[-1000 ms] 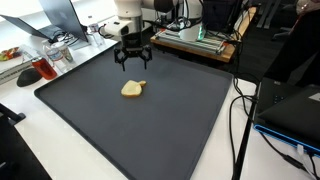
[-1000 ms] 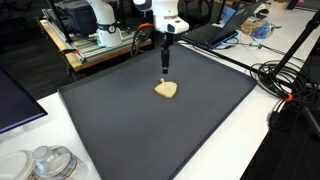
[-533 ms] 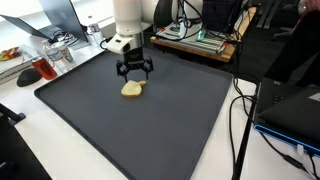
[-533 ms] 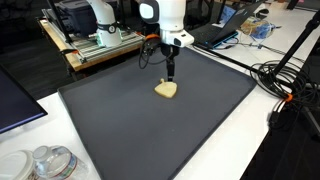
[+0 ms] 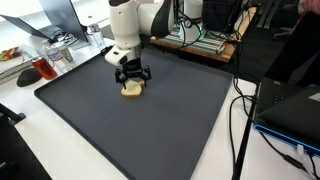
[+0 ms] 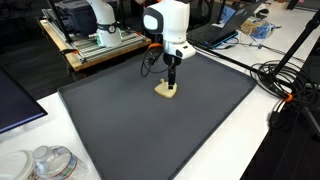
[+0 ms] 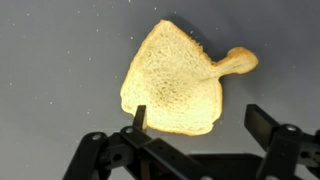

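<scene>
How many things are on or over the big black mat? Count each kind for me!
Bread slice: 1
Robot gripper, with its fingers open over the bread: 1
Total: 2

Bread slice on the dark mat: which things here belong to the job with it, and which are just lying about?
In the job:
- bread slice, lying flat
- fingers, open, low over the slice
- dark mat under it

Lying about:
- cables beside the mat
- containers off the mat's corner
</scene>
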You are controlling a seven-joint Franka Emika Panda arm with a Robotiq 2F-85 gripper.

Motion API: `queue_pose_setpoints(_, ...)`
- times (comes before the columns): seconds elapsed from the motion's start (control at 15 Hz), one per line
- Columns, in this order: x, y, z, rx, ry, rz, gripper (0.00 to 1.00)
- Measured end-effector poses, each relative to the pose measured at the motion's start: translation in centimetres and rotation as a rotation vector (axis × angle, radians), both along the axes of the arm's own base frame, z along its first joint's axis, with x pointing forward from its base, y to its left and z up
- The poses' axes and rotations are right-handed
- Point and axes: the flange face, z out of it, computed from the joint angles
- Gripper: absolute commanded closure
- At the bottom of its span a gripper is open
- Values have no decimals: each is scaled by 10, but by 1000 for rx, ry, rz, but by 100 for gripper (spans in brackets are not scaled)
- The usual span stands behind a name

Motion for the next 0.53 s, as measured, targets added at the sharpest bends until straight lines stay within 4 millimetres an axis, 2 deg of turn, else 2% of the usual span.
queue_pose_setpoints(0.53,3,0,-21,-5,16,-97,0)
